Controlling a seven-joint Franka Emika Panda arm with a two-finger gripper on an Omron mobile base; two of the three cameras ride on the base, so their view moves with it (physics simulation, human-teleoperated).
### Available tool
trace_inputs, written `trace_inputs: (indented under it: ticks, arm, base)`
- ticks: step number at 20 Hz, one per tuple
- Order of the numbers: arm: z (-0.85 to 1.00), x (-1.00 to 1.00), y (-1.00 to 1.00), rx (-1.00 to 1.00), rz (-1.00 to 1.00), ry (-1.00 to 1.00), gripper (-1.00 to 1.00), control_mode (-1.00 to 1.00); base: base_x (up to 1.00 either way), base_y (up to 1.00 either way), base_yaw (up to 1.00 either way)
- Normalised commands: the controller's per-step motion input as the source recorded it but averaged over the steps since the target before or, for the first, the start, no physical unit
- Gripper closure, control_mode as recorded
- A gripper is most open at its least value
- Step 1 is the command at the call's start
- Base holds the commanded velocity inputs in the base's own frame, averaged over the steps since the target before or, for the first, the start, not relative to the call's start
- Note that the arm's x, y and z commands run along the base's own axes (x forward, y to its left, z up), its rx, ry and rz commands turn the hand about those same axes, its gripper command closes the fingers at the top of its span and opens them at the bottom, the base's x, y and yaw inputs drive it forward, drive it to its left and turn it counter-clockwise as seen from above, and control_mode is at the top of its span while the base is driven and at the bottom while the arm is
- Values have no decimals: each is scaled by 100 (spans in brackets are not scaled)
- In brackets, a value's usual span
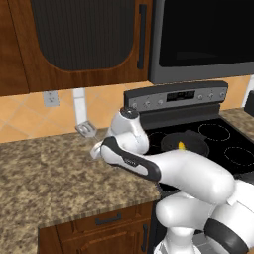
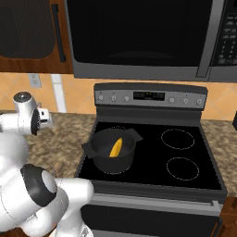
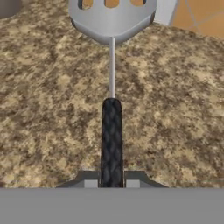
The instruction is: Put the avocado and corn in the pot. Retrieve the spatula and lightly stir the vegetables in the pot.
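Granite counter (image 3: 52, 109) carries the spatula (image 3: 111, 87), head pointing away, handle pinched in the claw (image 3: 111, 183).

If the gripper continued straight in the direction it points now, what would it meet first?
The gripper is shut on the spatula's black handle, pointing along it. Past the slotted head, the first obstacle looks like the granite counter, though depth is unclear.

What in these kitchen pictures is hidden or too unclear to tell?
- Avocado: the pot shows the corn; any avocado would lie behind the near wall in the right base view.
- Spatula: in the hand view the head's far end is cut off by the top edge.
- Hand: in the left base view the arm's own wrist covers the grip.
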Motion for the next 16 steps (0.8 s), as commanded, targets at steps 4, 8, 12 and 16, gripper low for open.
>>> trace_inputs:
  ticks: [4, 8, 12, 16]
  arm:
    - [100, -70, -41, 0, 0, 4, 100, -100]
    - [76, -57, -48, 0, -1, 7, 100, -100]
    - [33, -46, -63, 1, 0, 1, 100, -100]
    - [13, -9, -47, 22, -2, 0, 100, -100]
  base:
    - [0, 0, 0]
    - [0, 0, 0]
    - [0, 0, 0]
    - [0, 0, 0]
